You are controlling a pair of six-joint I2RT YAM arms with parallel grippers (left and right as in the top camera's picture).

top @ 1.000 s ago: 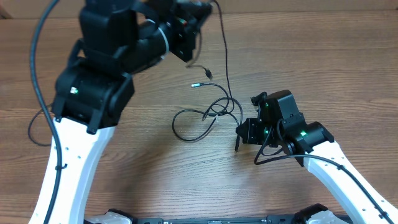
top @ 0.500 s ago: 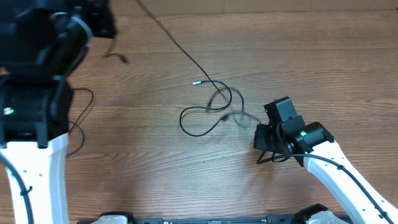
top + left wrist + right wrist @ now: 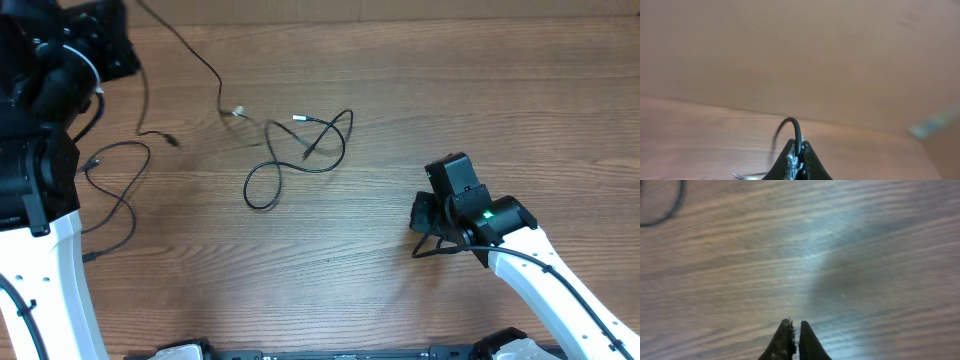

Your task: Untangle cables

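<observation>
Three thin black cables lie apart on the wooden table. One cable [image 3: 300,168] lies in loose loops mid-table, with a silver tip at its upper end. Another cable [image 3: 205,62] trails from my left gripper [image 3: 118,45] at the far upper left. Its plug ends hang near the table. In the left wrist view my left gripper [image 3: 800,146] is shut on this cable [image 3: 796,129], which arches up out of the jaws. My right gripper [image 3: 418,215] is shut and empty, low over bare wood to the right of the loops. It also shows in the right wrist view [image 3: 796,326].
A third thin black cable loops over the table at the left by the left arm's white link. A bit of the looped cable [image 3: 670,212] shows at the top left of the right wrist view.
My left arm swung far to the left, pulling its cable free of the tangle. The mid-table cable slid left and now lies alone. My right gripper drew back slightly to the right.
</observation>
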